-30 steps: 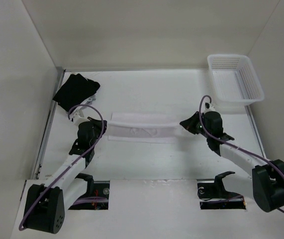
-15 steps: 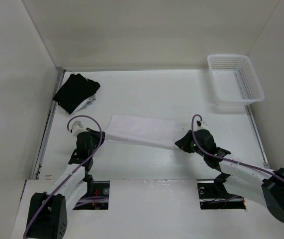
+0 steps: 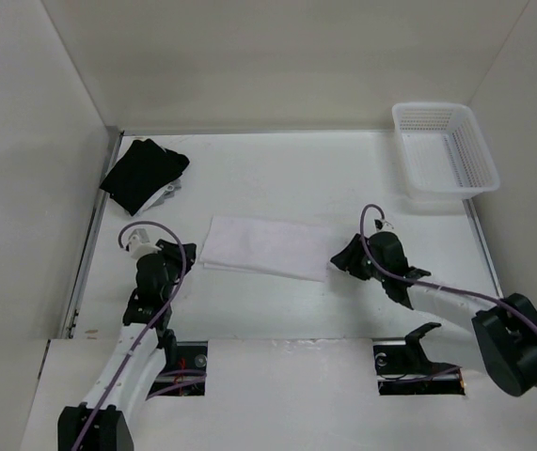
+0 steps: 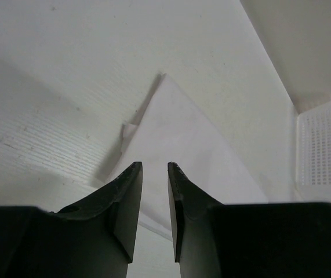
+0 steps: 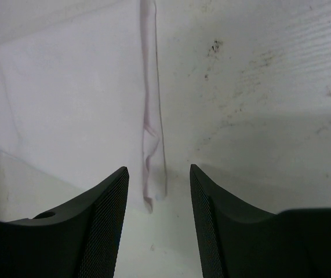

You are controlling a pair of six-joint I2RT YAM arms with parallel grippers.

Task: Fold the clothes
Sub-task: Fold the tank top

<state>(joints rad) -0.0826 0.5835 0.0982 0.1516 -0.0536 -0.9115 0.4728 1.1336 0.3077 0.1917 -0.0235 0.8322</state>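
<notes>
Top external view – plain white thin fabric garment (image 3: 266,247) lies flat on the white table (image 3: 277,178), folded into a long rectangle between both arms. Left gripper (image 3: 172,254) sits just off its left end, jaws narrowly parted, nothing between. Right gripper (image 3: 341,260) is at its right end – jaws about half open, folded edge below them, not pinched. Folded black cloth pile (image 3: 143,172) far left, white plastic mesh basket (image 3: 444,160) far right.

A robot test cell in a lab: a bare white bench (image 3: 343,178) boxed in by plain white walls (image 3: 277,66) on three sides. A left arm (image 3: 141,319) and a right arm (image 3: 447,301) are bolted at its near edge beside square cut-outs (image 3: 179,362), trailing purple cables (image 3: 160,230). A mesh basket (image 3: 445,150) and a black cloth (image 3: 141,172) lie in the far corners.
</notes>
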